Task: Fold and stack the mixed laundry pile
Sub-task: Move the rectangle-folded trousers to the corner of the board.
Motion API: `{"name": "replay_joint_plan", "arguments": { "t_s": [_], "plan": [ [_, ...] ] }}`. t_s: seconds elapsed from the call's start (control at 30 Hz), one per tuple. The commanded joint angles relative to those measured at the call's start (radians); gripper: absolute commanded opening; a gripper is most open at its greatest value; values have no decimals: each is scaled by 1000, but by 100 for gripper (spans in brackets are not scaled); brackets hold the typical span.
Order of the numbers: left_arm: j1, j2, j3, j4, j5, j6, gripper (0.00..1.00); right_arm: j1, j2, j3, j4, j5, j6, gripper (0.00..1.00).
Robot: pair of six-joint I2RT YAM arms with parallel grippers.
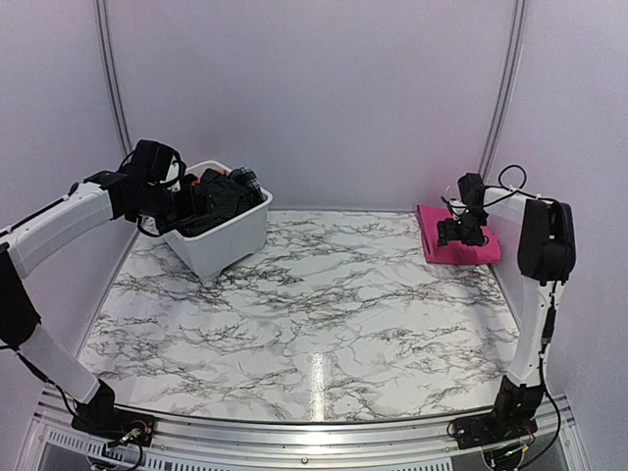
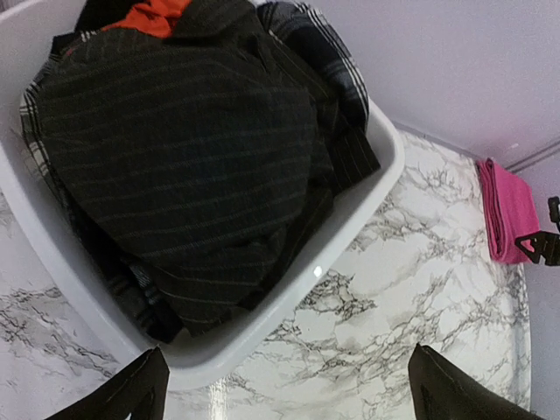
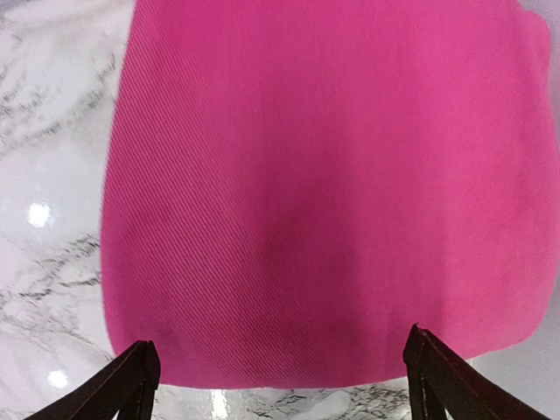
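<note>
Jaws on both arms are seen spread wide, with nothing clamped between them. Two grippers, one tub, one table and four pieces of laundry can be counted.

At the far left of the table point(image 1: 314, 304), the left gripper point(image 1: 184, 204) is held at the left rim of the white tub point(image 1: 221, 245). Its two dark fingers point(image 2: 131, 394) are seen in the wrist view on either side of the tub's edge, well apart, and nothing is gripped. Whether the rim is touched cannot be told.

Three garments are heaped inside the tub. A black pinstriped shirt point(image 2: 175, 175) is laid on top and covers most of the heap. An orange garment point(image 2: 149, 13) is partly shown at the tub's far side, beyond the shirt. A dark plaid piece point(image 2: 328, 52) is tucked beside the shirt against the tub's wall.

Far to the right of the tub, at the table's opposite back corner, one pink cloth point(image 1: 461, 250) is laid flat and folded into a neat rectangle. The right gripper point(image 1: 459, 233) is hung directly over it, with its fingers point(image 3: 131, 385) parted less than the cloth's width in the wrist view. No fabric is pinched; contact with the cloth cannot be confirmed.
</note>
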Motion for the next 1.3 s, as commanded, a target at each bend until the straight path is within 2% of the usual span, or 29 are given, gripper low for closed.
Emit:
{"name": "replay_joint_plan", "arguments": {
  "t_s": [0.0,0.17,0.37,0.57,0.67,0.7,0.8,1.0,1.03,1.27],
  "plan": [
    [66,14,111,-17,-19,8,99,54,-139,114,-27,24,-1,97],
    [131,51,232,-25,-33,49,99,98,-289,155,-3,-20,18,99],
    [147,243,413,-110,-16,133,99,74,-387,138,28,-109,117,99],
    [145,452,522,-192,-6,170,99,-5,-456,20,37,-381,183,99],
    [135,536,541,-195,-21,189,96,-10,-510,-87,88,-423,186,99],
    [128,564,559,-202,-32,204,91,-9,-530,-128,106,-426,191,99],
    [120,608,627,-228,-83,223,64,-9,-568,-209,133,-450,196,99],
    [119,524,719,-231,-179,213,4,-8,-594,-293,152,-480,219,99],
    [119,502,737,-230,-195,208,0,-8,-598,-297,156,-483,224,99],
    [121,394,874,-229,-187,182,0,-8,-600,-305,190,-528,245,99]
  ]
}}
